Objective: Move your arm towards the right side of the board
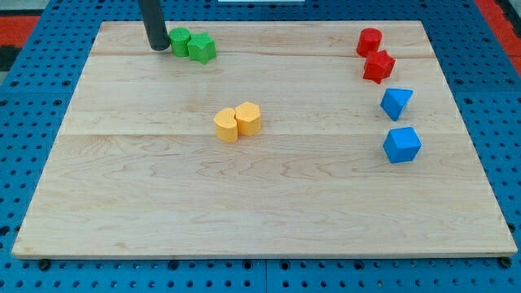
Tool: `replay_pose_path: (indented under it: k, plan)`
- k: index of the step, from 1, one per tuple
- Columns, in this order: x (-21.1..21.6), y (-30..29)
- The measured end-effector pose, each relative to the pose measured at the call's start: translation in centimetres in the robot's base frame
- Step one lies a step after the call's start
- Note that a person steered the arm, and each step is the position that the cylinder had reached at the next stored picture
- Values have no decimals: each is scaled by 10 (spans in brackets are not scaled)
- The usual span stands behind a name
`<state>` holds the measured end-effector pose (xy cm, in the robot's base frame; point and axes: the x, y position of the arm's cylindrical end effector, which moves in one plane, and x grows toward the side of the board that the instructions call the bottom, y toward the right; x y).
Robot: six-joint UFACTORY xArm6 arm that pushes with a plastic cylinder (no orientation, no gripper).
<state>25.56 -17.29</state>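
Dark rod (top cut off) sets my tip (pixel 157 46) beside green blocks (pixel 191 44).

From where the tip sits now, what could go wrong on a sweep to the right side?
1. My tip sits just left of the two green blocks; a straight move right would likely shove them along.
2. Near the view's right, the red blocks and blue blocks stand close together; overshooting could scatter them.

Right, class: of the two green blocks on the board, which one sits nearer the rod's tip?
The green block on the view's left of the pair; it sits right beside my tip, while the other green block lies beyond it toward the view's right.
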Motion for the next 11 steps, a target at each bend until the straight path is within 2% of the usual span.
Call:
replay_pose_path:
  k: [3,4,6,8,9,11]
  plan:
    - [14,-6]
    - [54,32]
    - [60,163]
    - [92,277]
    - [89,330]
    - [96,343]
